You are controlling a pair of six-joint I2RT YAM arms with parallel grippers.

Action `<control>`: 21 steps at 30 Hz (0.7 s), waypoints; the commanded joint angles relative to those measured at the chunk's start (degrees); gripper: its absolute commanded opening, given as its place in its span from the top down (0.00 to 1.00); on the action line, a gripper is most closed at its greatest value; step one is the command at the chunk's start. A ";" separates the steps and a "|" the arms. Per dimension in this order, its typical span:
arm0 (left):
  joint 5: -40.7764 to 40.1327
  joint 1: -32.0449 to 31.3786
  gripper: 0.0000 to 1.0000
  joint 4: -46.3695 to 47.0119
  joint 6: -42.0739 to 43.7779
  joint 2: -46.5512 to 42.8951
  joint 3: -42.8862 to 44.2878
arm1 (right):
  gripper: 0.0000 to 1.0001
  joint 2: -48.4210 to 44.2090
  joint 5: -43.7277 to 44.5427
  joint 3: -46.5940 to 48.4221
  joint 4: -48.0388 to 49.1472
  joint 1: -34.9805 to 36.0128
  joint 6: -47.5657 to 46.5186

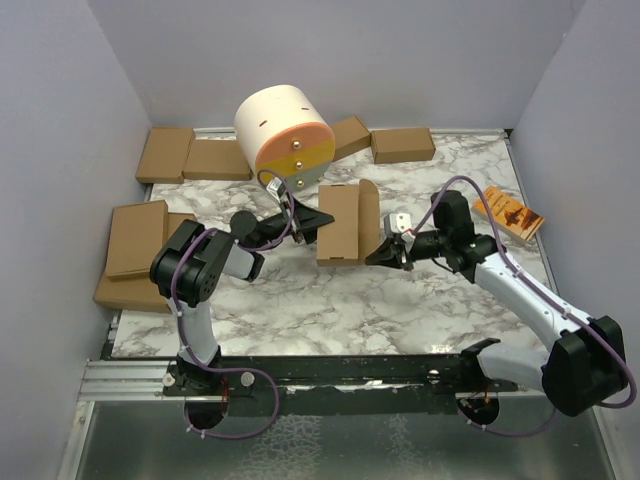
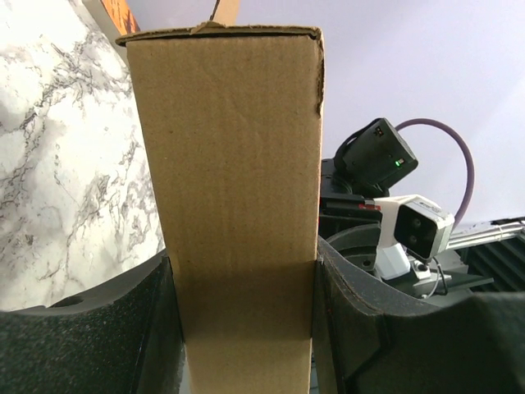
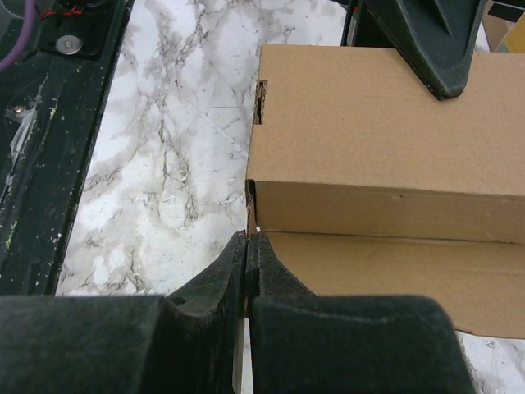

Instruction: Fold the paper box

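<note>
Top external view shows the paper box (image 1: 338, 222) held up above the middle of the marble table (image 1: 300, 300), between the two arms. Its body already looks formed into a flat rectangular shape, but one long flap (image 1: 369, 210) on its right side stands loose, so I judge the fold mostly done, with this flap left to bring over and tuck in.

The left gripper (image 1: 312, 220) holds the box's left end. In its wrist view the cardboard fills the gap between the fingers (image 2: 90, 336), so the jaws are clamped on the box. The right gripper (image 3: 248, 246) sits at the box's near right corner with its jaws pressed together. Whether a thin flap edge is nipped between them is hard to tell.

Farther out lie several spare cardboard boxes (image 1: 190, 155), a white-and-orange cylinder (image 1: 285, 128) and an orange booklet (image 1: 508, 213).
</note>
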 commanded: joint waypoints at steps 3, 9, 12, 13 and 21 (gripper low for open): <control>-1.33 0.16 0.72 14.01 0.96 -0.16 0.23 | 0.99 2.59 2.30 4.90 -2.23 2.36 -0.37; -1.24 0.01 0.72 13.92 1.91 0.34 -0.08 | 0.99 5.79 3.46 10.29 -6.84 3.28 -1.25; -1.17 -0.03 0.72 13.92 2.38 0.66 -0.28 | 0.99 7.01 3.41 12.59 -10.00 3.87 -2.86; -1.19 -0.02 0.72 13.99 2.50 0.75 -0.34 | 0.99 7.38 3.40 13.17 -11.11 4.05 -3.32; 0.83 0.25 0.72 14.10 4.04 0.24 0.13 | 0.87 6.98 6.15 14.50 -17.91 4.20 -5.52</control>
